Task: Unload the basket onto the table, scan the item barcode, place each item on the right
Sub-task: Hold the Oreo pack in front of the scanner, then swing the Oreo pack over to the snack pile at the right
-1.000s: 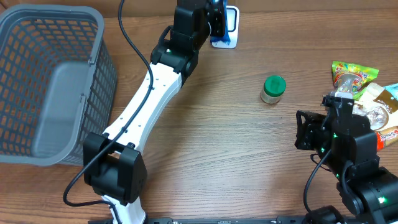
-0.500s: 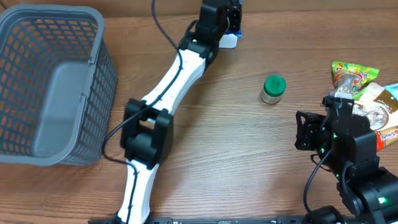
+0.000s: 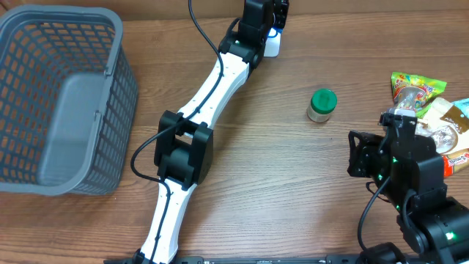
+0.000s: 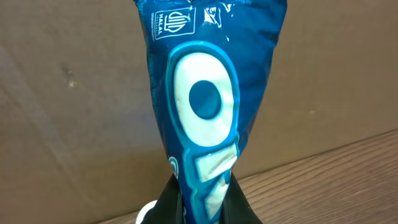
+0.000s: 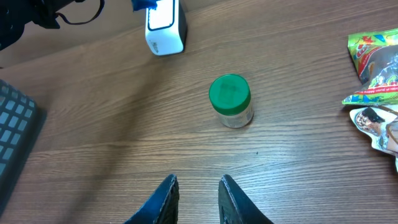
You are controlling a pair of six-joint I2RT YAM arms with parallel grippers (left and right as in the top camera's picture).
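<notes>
Blue packet (image 4: 205, 124), its top cut off, stands clamped in the left fingers (image 4: 168, 200) by the scanner (image 5: 165, 28), which the arm (image 3: 220, 81) mostly hides overhead. Empty, the right fingers (image 5: 166, 198) hang parted above the surface (image 5: 93, 124).

the blue pouch (image 4: 205, 106) is glossy, slightly crinkled plastic film. the bench (image 3: 278, 183) is matt brown wood with visible grain. the basket (image 3: 124, 88) is dull grey plastic mesh. the jar lid (image 5: 229, 93) is smooth green plastic.
</notes>
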